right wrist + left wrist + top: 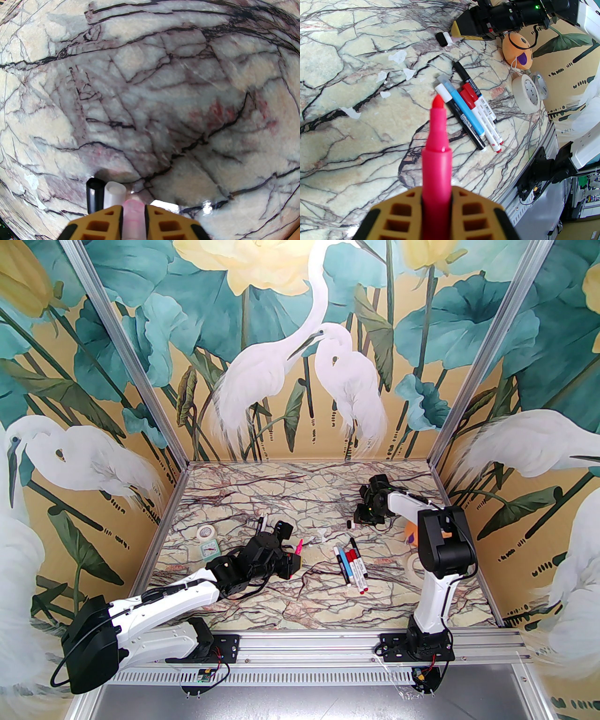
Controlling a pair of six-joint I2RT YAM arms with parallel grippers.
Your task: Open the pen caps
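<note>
left fingers [398, 211] clamp pink pen [437, 150], tip bare | right fingers [98, 225] pinch pink cap [133, 215] beside black cap [95, 192], white cap [114, 193] on desk [164, 93] | likely parking it

Saw pink pen [298, 547] clamped in left gripper [294, 559], other pens [351, 566] bunched mid-table, right gripper [358, 520] low beyond them.

The left arm [159, 610] and right arm [433, 601] have white shells, black joints and thin black cables; the left tool [437, 191] and right tool [133, 208] have mustard lattice fingers [403, 211].
</note>
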